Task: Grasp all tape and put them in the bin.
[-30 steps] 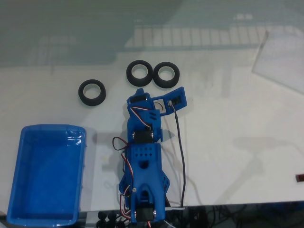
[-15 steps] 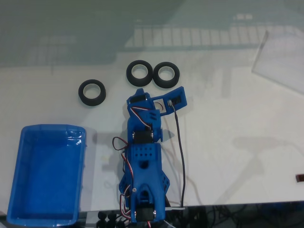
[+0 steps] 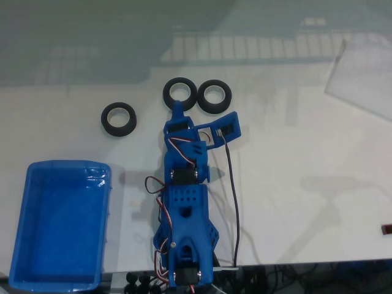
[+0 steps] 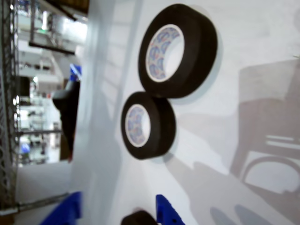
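Pincer, jaws apart and empty, points at the middle black tape roll lying flat on the bench, lining up a grasp; blue bin waits empty, well apart.

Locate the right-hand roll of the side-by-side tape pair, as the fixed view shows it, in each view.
Fixed view: right-hand tape roll, upper centre, just above the arm.
Wrist view: right-hand tape roll at the top, looking larger; the picture lies on its side.
Shared landmark: the neighbouring roll close beside it.
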